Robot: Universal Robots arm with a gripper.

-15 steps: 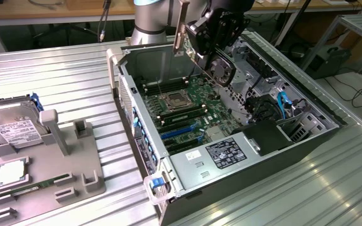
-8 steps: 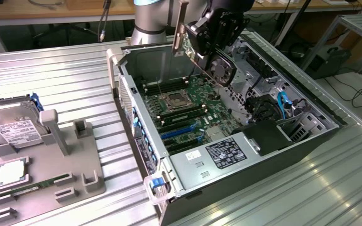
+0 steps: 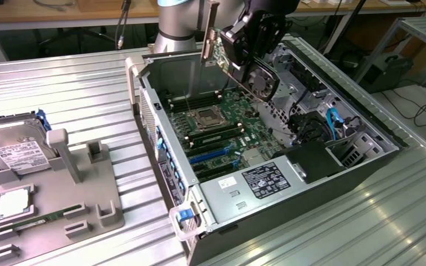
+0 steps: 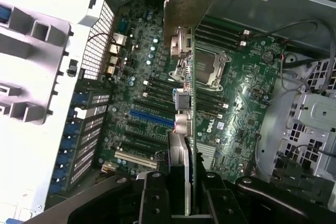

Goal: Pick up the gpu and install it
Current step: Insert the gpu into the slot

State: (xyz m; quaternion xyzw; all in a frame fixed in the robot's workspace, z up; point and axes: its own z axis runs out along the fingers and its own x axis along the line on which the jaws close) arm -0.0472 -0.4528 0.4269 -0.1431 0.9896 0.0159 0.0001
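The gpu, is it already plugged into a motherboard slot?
No, the end effector holds the gpu in the air above the motherboard.

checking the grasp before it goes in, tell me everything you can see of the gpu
The gpu is a thin dark circuit card with a round fan on one face and a pale metal bracket along one end. It hangs on edge, tilted, above the motherboard in the open computer case, not seated. The gripper is shut on it, a finger on each face.
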